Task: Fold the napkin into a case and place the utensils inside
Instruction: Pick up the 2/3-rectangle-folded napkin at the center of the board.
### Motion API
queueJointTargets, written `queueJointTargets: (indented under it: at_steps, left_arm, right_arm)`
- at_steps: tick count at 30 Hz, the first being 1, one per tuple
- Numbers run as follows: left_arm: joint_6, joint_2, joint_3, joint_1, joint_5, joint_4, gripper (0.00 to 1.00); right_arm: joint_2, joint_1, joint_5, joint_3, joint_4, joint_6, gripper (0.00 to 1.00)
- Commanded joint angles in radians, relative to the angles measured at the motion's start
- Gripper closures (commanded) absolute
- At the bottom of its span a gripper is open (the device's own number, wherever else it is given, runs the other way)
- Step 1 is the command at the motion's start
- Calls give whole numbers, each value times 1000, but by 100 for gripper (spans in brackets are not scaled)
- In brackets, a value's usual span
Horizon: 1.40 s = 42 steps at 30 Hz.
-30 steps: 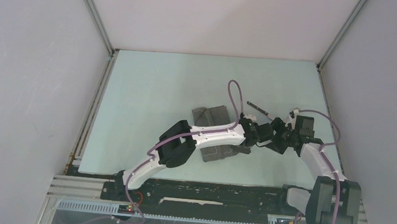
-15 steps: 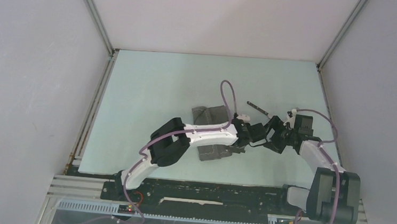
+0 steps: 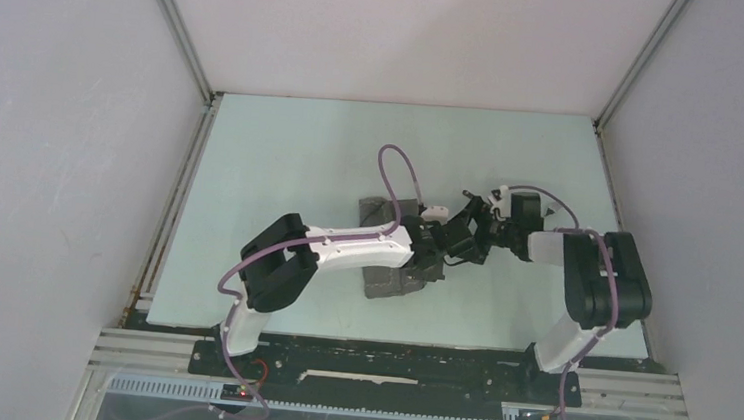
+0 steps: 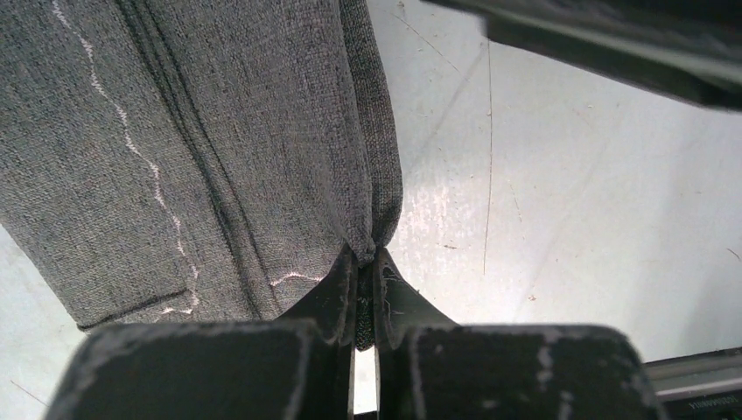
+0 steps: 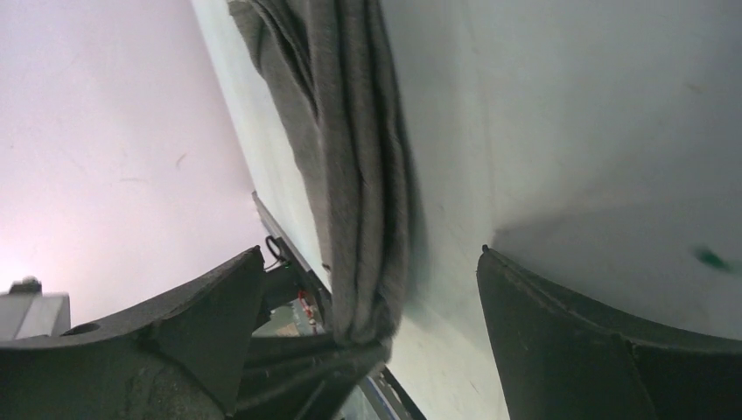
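In the top view the left arm stretches from the bottom of the frame to the middle, lying across the napkin. The napkin is a folded grey strip on the pale surface, just right of centre. The left gripper is pressed together, pinching the napkin's folded right-hand edge at the lower middle of its wrist view. Pale stitch lines run over the cloth at the upper left there. The right gripper is spread wide, its fingers at the lower corners of its wrist view. The napkin's layered edge shows in the gap between them. In the top view it faces the left gripper, just beside it, right of the napkin.
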<state>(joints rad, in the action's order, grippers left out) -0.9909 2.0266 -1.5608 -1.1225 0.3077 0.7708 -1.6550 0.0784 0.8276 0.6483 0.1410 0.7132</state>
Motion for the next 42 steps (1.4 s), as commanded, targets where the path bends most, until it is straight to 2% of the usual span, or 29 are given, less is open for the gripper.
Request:
queueJointTargets:
  at_steps: [1, 9, 15, 26, 31, 35, 39, 41, 42]
  left_arm:
    - [20, -81, 23, 4, -13, -58, 100]
    - [16, -118, 77, 12, -23, -91, 100]
    - [20, -147, 113, 14, -31, -119, 100]
    - [15, -162, 140, 15, -34, -128, 100]
    - [17, -158, 143, 15, -51, -139, 100]
    - [20, -159, 153, 15, -61, -151, 100]
    - [20, -160, 161, 16, -81, -164, 100]
    - [20, -161, 174, 21, -110, -179, 98]
    - [21, -163, 188, 26, -130, -193, 97]
  right_arm:
    - [-108, 51, 67, 56, 260, 158, 4]
    - [-213, 108, 26, 92, 318, 204, 13]
    - [-282, 129, 23, 138, 289, 183, 14]
    - [-325, 129, 19, 149, 368, 206, 35]
    - [-344, 132, 32, 149, 418, 222, 52]
    - [-347, 134, 29, 149, 431, 221, 59]
    - [-340, 135, 30, 136, 477, 233, 83]
    - [-328, 136, 28, 130, 487, 232, 100]
    - [-319, 137, 28, 124, 496, 234, 100]
